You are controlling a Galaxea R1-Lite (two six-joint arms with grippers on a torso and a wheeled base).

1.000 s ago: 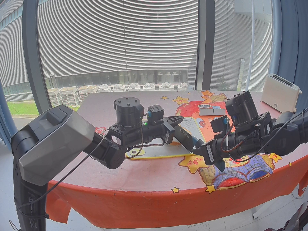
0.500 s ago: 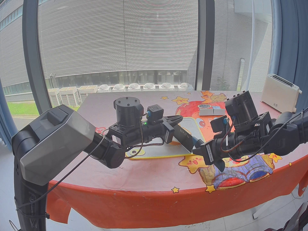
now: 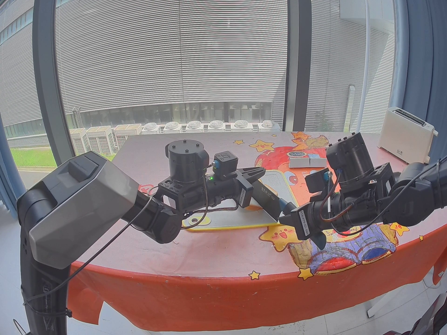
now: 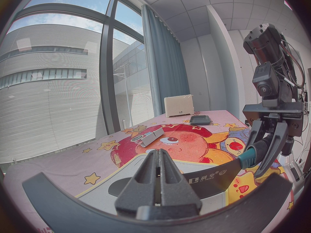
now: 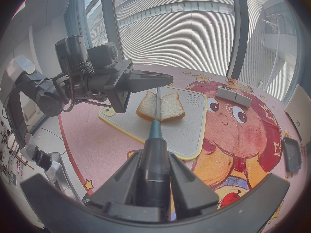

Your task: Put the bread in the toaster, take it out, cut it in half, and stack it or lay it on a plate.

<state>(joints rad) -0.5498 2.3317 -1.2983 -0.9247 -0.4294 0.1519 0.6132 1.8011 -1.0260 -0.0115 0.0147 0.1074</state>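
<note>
nearest to me, my right pincer (image 5: 155,154) is clamped on the black handle of a black-bladed knife (image 5: 155,131) with a teal collar, fingers pinching it from both sides. it sits low at about five o'clock from the board, over the pink and orange cartoon-print cloth (image 3: 209,252) that covers the table.

the blade runs out toward eleven o'clock and stands edge-on across the middle of a pale square slice of bread (image 5: 168,107). whether the edge has gone through it, i can't tell. the bread lies flat on the white cutting board (image 5: 184,136) with a yellow rim, around its middle.

my left pincer (image 4: 158,152) comes in from nine o'clock, fingers pressed together with nothing between them. its tip hangs over the board, just beside the blade, above the bread's far edge.

past the board at one o'clock, a small grey oblong box (image 3: 307,161) lies on the cloth. out at two o'clock a dark shallow square tray (image 4: 200,119) sits near the cream box-shaped toaster (image 3: 406,135), which stands upright at the table's far right corner, well apart from the board.
</note>
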